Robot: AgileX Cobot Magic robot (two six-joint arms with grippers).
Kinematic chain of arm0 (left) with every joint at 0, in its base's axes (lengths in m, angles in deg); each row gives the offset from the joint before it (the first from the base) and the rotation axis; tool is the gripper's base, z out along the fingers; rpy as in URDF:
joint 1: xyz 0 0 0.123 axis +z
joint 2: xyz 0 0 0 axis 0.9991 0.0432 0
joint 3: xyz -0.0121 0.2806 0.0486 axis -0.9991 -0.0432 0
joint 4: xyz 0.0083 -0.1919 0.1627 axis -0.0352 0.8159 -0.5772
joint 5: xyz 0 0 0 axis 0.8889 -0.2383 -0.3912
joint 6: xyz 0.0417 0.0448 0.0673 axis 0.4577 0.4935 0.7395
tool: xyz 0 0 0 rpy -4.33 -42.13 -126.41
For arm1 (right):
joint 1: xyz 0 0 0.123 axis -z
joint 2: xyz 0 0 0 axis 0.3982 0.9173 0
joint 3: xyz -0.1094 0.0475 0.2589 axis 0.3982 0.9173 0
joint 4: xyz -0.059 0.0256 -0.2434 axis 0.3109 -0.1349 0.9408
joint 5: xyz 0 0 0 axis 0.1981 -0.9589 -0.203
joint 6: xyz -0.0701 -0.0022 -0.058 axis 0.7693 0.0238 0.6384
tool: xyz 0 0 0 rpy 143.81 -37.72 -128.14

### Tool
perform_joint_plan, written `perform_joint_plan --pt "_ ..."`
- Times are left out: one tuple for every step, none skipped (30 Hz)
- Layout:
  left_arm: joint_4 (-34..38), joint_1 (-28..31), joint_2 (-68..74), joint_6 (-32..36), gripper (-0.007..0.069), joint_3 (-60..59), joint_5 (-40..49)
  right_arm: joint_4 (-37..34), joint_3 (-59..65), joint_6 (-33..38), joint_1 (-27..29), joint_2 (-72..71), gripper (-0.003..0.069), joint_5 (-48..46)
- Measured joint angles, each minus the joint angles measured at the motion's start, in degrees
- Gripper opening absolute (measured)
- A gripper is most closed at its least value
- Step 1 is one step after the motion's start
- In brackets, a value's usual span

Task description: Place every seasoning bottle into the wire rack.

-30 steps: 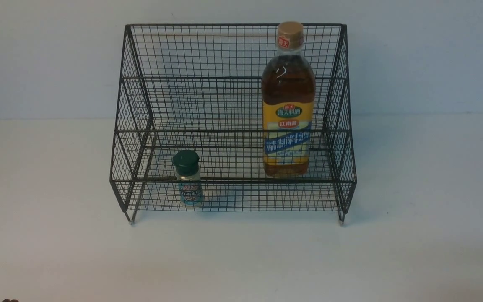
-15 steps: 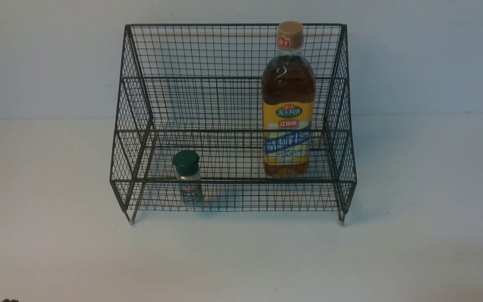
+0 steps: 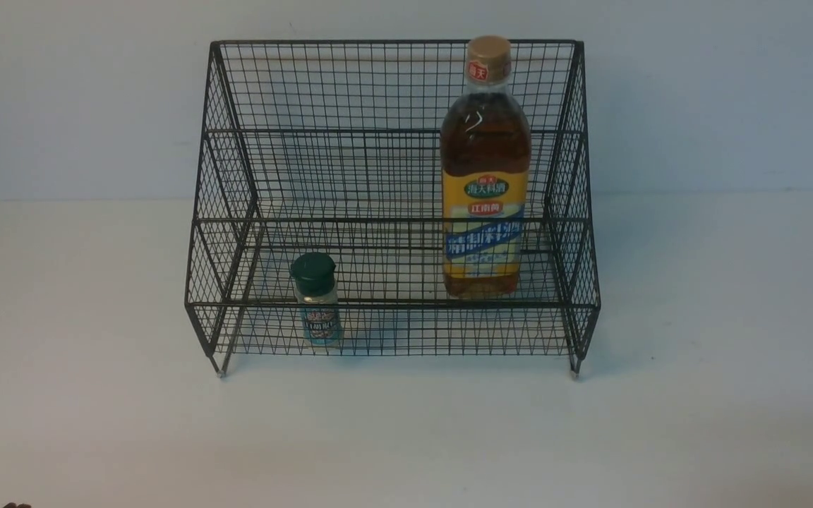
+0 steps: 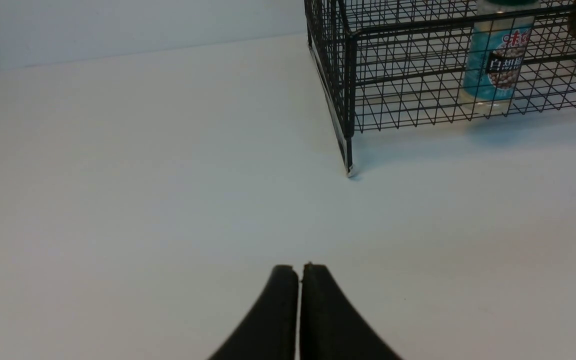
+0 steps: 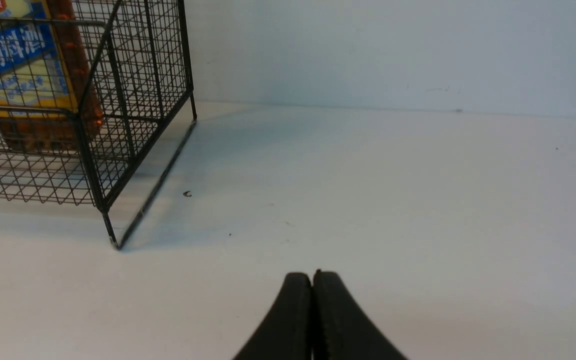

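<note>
White table (matte, lightly marked) against pale wall; 1 small dark speck on table surface.

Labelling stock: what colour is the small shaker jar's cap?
Dark green, clearest in the front view, on the small clear shaker jar.

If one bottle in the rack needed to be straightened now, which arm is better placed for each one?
Left for the small shaker jar, on the left side of the wire rack and in the left wrist view. Right for the tall bottle, on the right side. Both grippers, left and right, are shut and empty.
</note>
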Motion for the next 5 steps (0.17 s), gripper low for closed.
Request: perform_joint_plan --pt "0.0 0.0 0.0 0.0 -0.0005 0.0 0.0 0.0 0.0 0.0 0.0 0.0 -0.0015 0.0" --pt "0.0 0.0 0.0 0.0 -0.0005 0.0 0.0 0.0 0.0 0.0 0.0 0.0 -0.0015 0.0" --pt "0.0 0.0 0.0 0.0 -0.0005 0.0 0.0 0.0 0.0 0.0 0.0 0.0 -0.0015 0.0" --pt "0.0 0.0 0.0 0.0 -0.0005 0.0 0.0 0.0 0.0 0.0 0.0 0.0 -0.0015 0.0" --pt "0.0 0.0 0.0 0.0 -0.0005 0.0 0.0 0.0 0.0 0.0 0.0 0.0 -0.0015 0.0"
